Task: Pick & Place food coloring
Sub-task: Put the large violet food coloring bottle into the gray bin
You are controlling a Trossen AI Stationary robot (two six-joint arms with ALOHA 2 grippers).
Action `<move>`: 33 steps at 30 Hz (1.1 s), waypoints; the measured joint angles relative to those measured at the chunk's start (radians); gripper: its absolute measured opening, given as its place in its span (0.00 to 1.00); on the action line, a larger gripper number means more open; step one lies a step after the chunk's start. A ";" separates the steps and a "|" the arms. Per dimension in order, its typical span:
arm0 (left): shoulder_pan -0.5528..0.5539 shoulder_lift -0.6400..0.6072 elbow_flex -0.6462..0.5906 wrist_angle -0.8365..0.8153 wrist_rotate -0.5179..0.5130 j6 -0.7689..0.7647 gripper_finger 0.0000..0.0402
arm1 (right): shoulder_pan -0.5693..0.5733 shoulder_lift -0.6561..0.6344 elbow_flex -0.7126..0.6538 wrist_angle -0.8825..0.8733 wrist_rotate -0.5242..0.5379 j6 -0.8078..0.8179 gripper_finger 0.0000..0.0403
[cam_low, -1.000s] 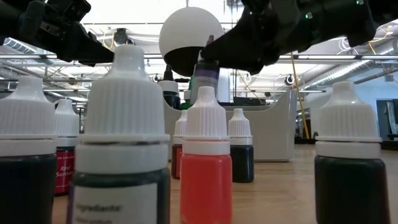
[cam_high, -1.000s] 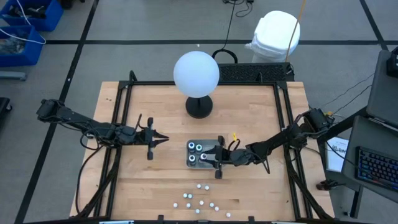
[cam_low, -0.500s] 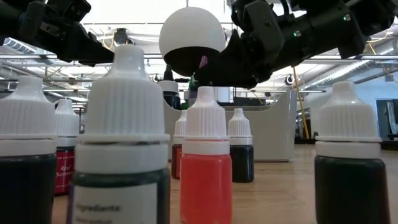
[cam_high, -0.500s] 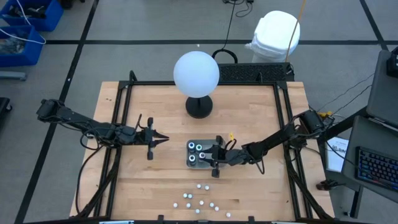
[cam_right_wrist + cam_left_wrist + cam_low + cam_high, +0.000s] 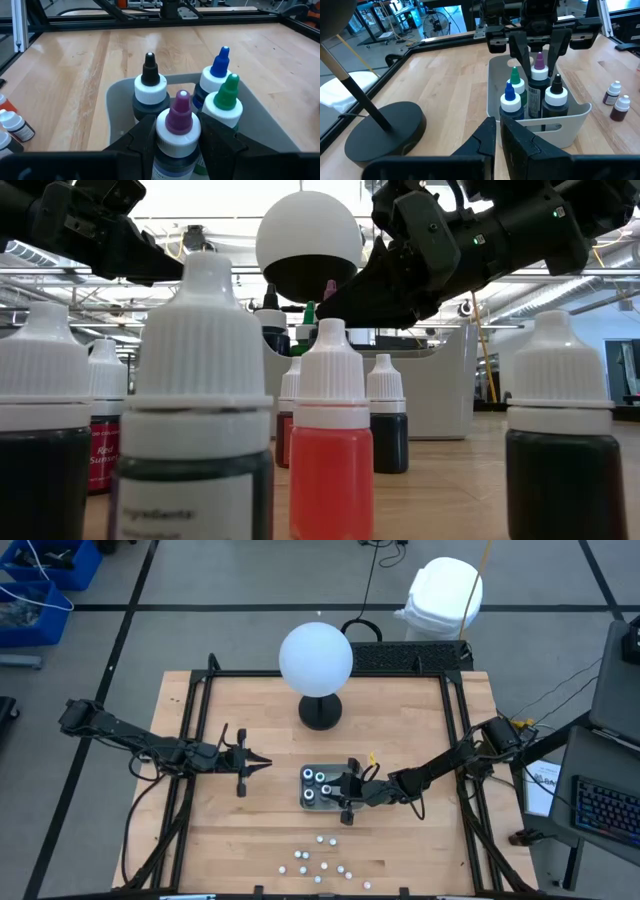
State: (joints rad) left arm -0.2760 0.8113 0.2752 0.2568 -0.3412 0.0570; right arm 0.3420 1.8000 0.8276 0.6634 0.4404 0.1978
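Note:
A shallow grey tray sits mid-table and holds several dark food coloring bottles with white caps: blue-tipped, green-tipped and black-tipped. My right gripper reaches over the tray from the right, shut on a purple-tipped bottle among them. My left gripper waits shut, above the table left of the tray. Several smaller white-capped bottles stand near the table's front edge. My right gripper pinches the purple-tipped bottle at its white cap, just under the purple tip, one finger on each side. The fingers come from the table's right, slanting a little down. The bottle stands upright inside the tray; the tray wall hides its base.
A big white globe lamp on a black base stands behind the tray. A black frame runs along the table's sides. The small bottles fill the low view's foreground, such as a red one. Bare wood lies left of the tray.
My right gripper has gone down and slightly toward the table's left with the purple-tipped bottle, lowering it upright into the tray among the other bottles. Over the last half second it has kept still. The left arm has not moved.

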 joint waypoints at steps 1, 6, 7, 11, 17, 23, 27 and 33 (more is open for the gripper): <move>0.000 0.000 0.000 0.000 0.000 0.000 0.09 | -0.001 0.000 0.000 -0.003 0.000 0.000 0.29; 0.000 0.000 0.000 0.000 0.000 0.000 0.09 | -0.002 0.000 0.000 -0.003 0.000 0.000 0.30; 0.000 0.000 0.000 0.000 0.000 0.000 0.09 | -0.002 0.000 0.000 -0.003 0.000 0.000 0.30; 0.000 0.000 0.000 0.000 0.000 0.004 0.09 | -0.003 0.000 0.000 -0.002 0.001 0.003 0.30; 0.000 0.000 0.000 0.000 0.000 0.012 0.09 | -0.009 0.009 0.000 0.004 0.000 -0.005 0.30; 0.000 0.000 0.000 0.001 -0.001 0.013 0.09 | -0.022 0.062 0.002 0.073 -0.046 -0.007 0.30; 0.000 0.000 0.000 0.002 -0.001 0.017 0.09 | -0.027 0.100 0.003 0.129 -0.048 -0.008 0.30; 0.000 0.000 0.000 0.000 -0.001 0.019 0.09 | -0.025 0.107 0.003 0.136 -0.049 -0.016 0.30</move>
State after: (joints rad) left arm -0.2762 0.8112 0.2752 0.2569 -0.3420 0.0758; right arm 0.3169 1.9072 0.8305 0.7990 0.3916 0.1819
